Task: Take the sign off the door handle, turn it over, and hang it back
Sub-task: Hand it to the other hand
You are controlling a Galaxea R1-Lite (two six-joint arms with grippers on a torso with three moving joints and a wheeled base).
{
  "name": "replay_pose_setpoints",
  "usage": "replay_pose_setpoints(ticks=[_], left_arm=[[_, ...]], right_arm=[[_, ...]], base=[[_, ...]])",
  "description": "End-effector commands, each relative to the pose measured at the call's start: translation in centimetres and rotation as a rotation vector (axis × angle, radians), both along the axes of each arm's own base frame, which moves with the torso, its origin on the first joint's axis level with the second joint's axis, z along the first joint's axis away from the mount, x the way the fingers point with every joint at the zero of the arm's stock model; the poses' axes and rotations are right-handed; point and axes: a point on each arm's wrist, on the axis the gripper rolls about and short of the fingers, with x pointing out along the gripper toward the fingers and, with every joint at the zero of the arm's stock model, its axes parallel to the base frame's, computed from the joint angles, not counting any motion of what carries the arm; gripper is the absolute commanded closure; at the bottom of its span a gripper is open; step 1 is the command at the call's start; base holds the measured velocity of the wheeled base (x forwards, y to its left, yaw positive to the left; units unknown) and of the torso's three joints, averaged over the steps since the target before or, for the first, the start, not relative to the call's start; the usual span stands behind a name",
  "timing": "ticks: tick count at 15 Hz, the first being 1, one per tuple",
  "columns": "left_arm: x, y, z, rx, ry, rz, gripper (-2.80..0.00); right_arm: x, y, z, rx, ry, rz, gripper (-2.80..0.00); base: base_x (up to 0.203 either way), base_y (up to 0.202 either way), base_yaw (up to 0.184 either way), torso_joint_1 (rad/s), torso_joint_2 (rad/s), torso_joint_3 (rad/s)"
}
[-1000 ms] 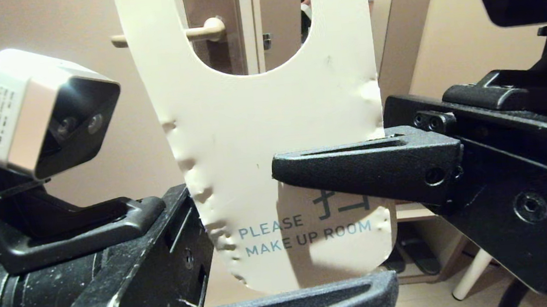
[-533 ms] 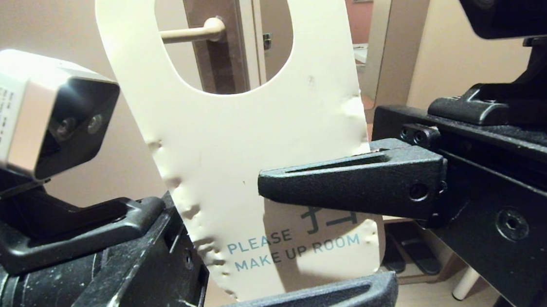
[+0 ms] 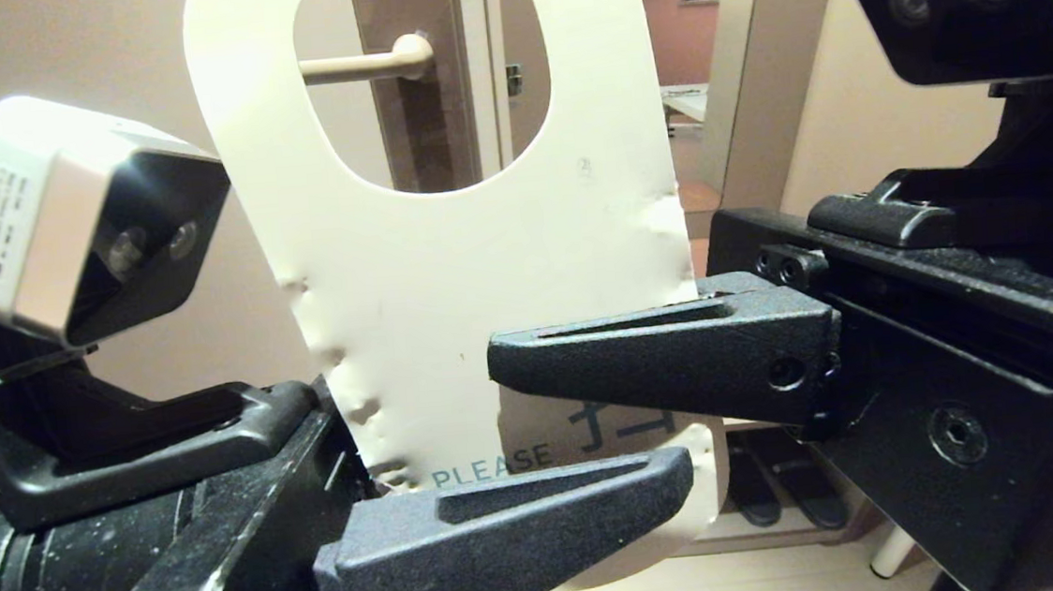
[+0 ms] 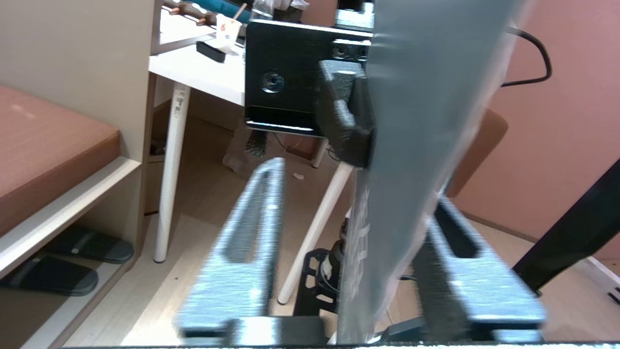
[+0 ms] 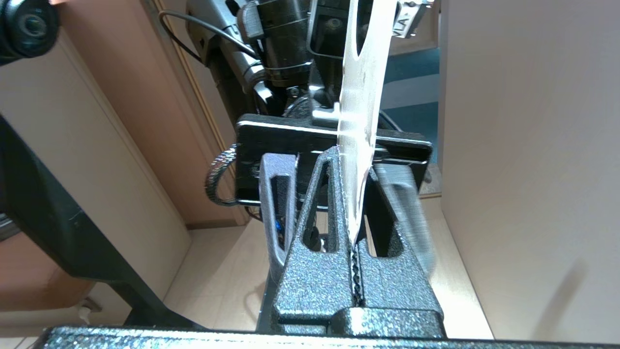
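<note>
White face: the sign is held upright in front of the head camera, its pale side toward it, with "PLEASE" readable low down and the rest of the wording partly covered by gripper fingers.
Sign's hole: a large rounded opening near the top; the door handle shows through it, well behind the sign and not touching it.
Sign's edges: both long edges carry small dents and crinkles.
Right gripper: reaches in from the right at the sign's lower half, fingers pressed together on the card; in the right wrist view the sign stands edge-on, pinched between the 2 pads.
Left gripper: comes up from the lower left, below the right one. In the left wrist view its 2 fingers straddle the sign, a gap showing on at least 1 side, so the jaws are partly closed around the card without a visible clamp.
Door handle: slim cream lever, horizontal, on a brownish backplate of the door.
Background: slippers under a low shelf, white table legs on a light floor.
</note>
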Motion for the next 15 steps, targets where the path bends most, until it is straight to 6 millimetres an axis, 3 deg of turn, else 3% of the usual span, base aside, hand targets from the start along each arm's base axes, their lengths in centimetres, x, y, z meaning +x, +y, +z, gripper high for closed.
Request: replay_pose_setpoints(ticks=[1, 12, 13, 15], left_arm=[[-0.25, -0.05, 0.06, -0.005, 0.000, -0.014, 0.00], [-0.87, 0.32, -0.34, 0.001, 0.004, -0.029, 0.00], [-0.87, 0.32, -0.32, 0.001, 0.004, -0.029, 0.00], [-0.84, 0.34, -0.34, 0.001, 0.004, -0.028, 0.00]], right_arm=[[0.08, 0.12, -0.06, 0.000, 0.001, 0.004, 0.00], [0.21, 0.25, -0.10, 0.000, 0.003, -0.011, 0.00], [0.22, 0.25, -0.12, -0.001, 0.004, -0.015, -2.80], [0.25, 0.25, -0.10, 0.001, 0.004, -0.026, -2.80]], base=[[0.000, 0.000, 0.000, 0.000, 0.00, 0.000], [0.000, 0.000, 0.000, 0.000, 0.00, 0.000], [0.000, 0.000, 0.000, 0.000, 0.00, 0.000], [0.000, 0.000, 0.000, 0.000, 0.00, 0.000]])
